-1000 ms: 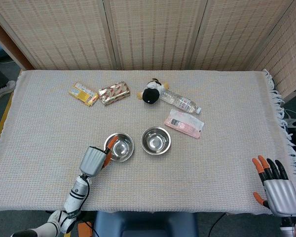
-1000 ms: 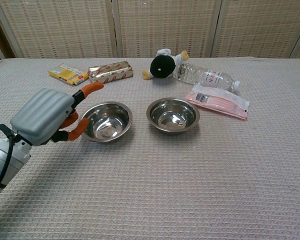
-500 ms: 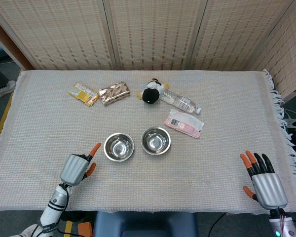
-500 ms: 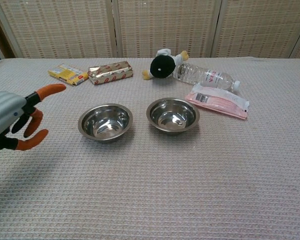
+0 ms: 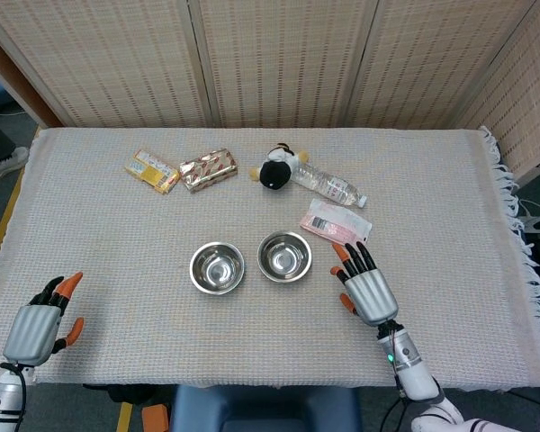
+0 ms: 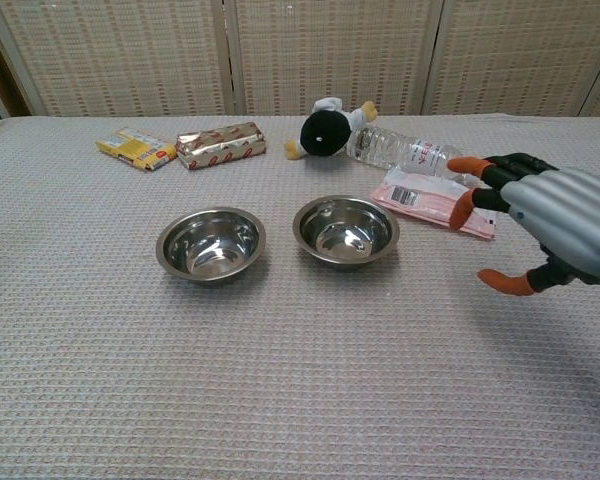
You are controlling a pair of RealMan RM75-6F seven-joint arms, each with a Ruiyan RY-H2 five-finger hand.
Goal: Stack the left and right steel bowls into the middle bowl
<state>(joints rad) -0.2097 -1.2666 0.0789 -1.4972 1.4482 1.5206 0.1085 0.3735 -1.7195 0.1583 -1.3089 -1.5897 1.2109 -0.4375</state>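
Note:
Two steel bowls sit side by side on the woven cloth, both empty. The left bowl [image 5: 217, 267] [image 6: 211, 243] and the right bowl [image 5: 284, 256] [image 6: 346, 230] stand a small gap apart. My right hand [image 5: 364, 283] [image 6: 550, 225] hovers just right of the right bowl with its fingers spread, holding nothing and not touching the bowl. My left hand [image 5: 38, 326] is far off at the front left edge of the table, fingers apart and empty. It shows only in the head view.
Along the back lie a yellow snack packet [image 5: 152, 171], a gold-brown packet [image 5: 208, 169], a black-and-white plush toy [image 5: 277, 168] and a lying water bottle [image 5: 328, 186]. A pink packet [image 5: 337, 225] lies just behind my right hand. The cloth's fringe [image 5: 513, 216] marks the right edge.
My left hand has drawn back from the left bowl to the front left edge. My right hand has come in from the front right corner to beside the right bowl.

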